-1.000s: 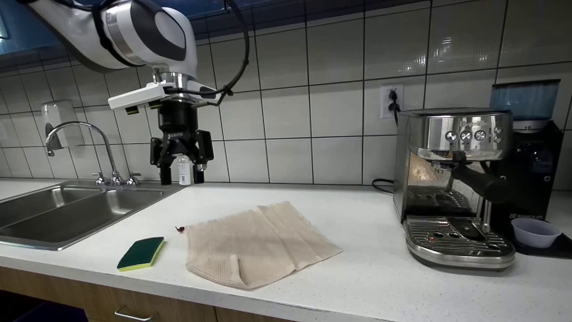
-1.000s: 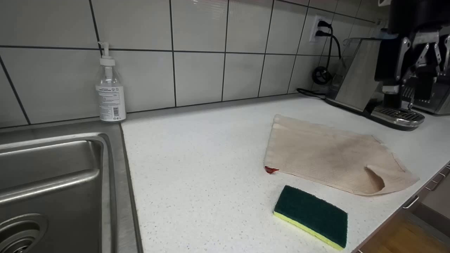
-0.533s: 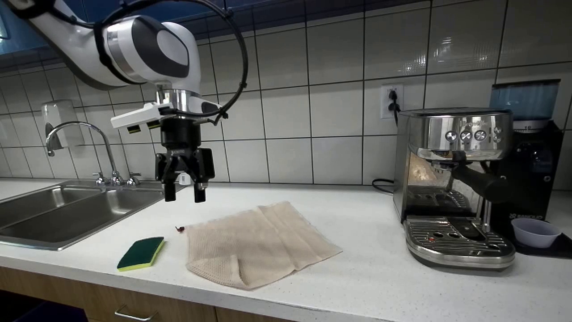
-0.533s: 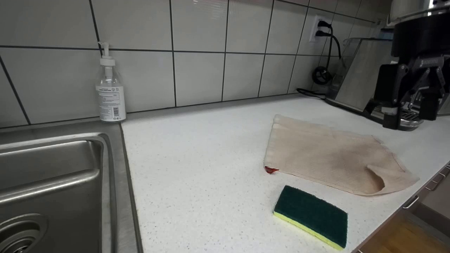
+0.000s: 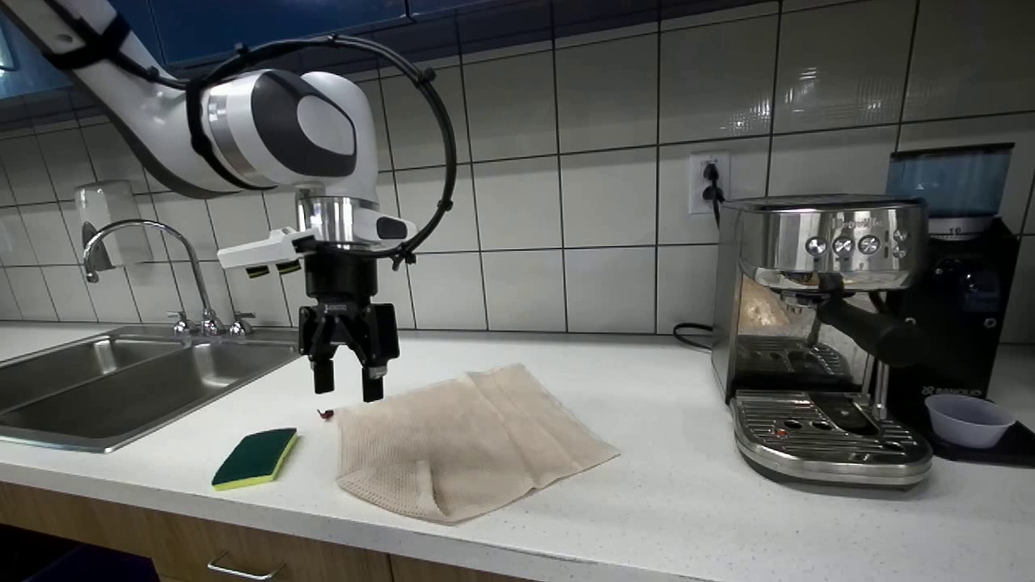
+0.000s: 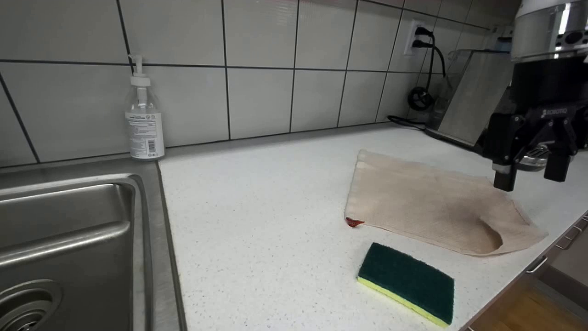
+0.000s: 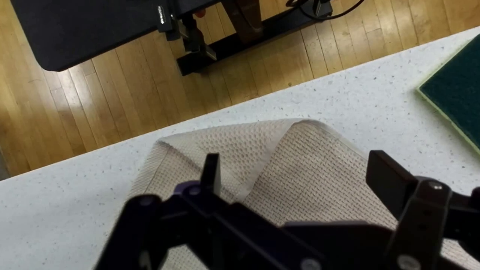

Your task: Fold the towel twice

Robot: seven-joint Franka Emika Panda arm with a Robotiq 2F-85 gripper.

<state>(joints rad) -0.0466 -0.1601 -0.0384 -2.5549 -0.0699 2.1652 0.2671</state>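
A beige towel [image 5: 477,436] lies spread on the white counter; it also shows in an exterior view [image 6: 409,197] and in the wrist view [image 7: 315,180]. One corner near the counter's front edge is turned over onto the towel [image 7: 240,150]. A small red tag [image 6: 353,222] sits at another corner. My gripper [image 5: 348,390] points down, open and empty, above the towel with a gap below its fingertips. It also shows in an exterior view [image 6: 530,178]. In the wrist view the jaws of the gripper [image 7: 298,172] stand wide apart over the towel, and the gripper's fingers hide part of it.
A green and yellow sponge [image 5: 255,458] lies beside the towel, near the front edge. A sink [image 5: 162,376] with a faucet [image 5: 198,275] and a pump bottle [image 6: 144,124] stand at one end. An espresso machine [image 5: 825,339] stands at the other end.
My gripper has come down toward the towel and shifted slightly to the right in an exterior view, staying open. The towel and sponge have not moved.
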